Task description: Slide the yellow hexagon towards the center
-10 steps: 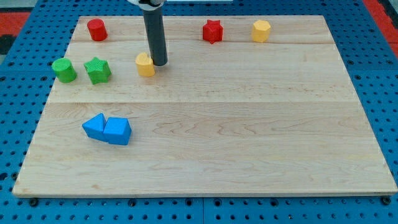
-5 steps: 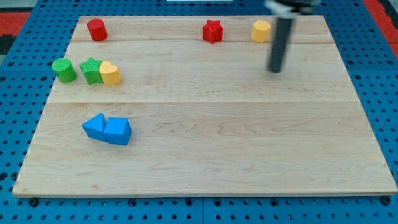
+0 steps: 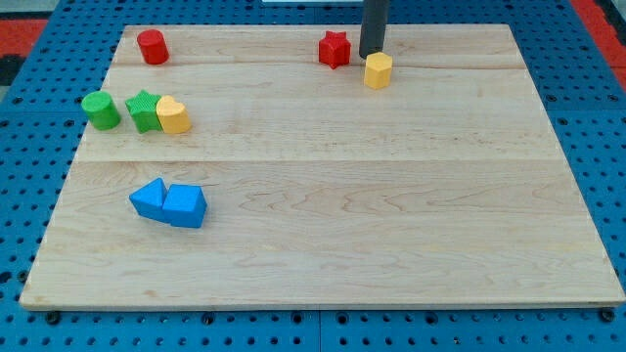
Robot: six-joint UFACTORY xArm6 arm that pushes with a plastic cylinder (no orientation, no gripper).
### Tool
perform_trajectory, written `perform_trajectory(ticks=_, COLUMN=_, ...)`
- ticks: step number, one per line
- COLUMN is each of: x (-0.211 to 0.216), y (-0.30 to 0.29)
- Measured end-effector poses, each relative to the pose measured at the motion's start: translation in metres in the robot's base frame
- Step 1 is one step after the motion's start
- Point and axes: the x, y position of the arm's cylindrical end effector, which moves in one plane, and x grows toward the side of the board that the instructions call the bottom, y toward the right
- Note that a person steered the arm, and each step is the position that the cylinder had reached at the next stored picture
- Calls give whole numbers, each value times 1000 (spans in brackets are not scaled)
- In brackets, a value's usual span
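Moved: yellow hexagon (image 3: pixel 378 70) nudged toward 7 o'clock; my tip (image 3: pixel 370 55) touching at 11. No fingers. Center unreached.

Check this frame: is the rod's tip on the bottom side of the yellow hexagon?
No, my tip sits just above the yellow hexagon, toward the view's top, between it and the red star.

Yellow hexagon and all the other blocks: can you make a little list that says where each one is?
yellow hexagon: near view's top, right of red star
my tip: touching hexagon's upper-left edge
red cylinder: top left
green cylinder: left edge
green star: between green cylinder and yellow heart
two blue blocks: lower left, touching
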Motion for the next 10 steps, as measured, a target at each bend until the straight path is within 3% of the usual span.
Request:
perform_trajectory(ticks=2, x=2, y=59)
perform_trajectory(ticks=5, x=50, y=-83)
perform_trajectory(ticks=10, x=55, y=-64)
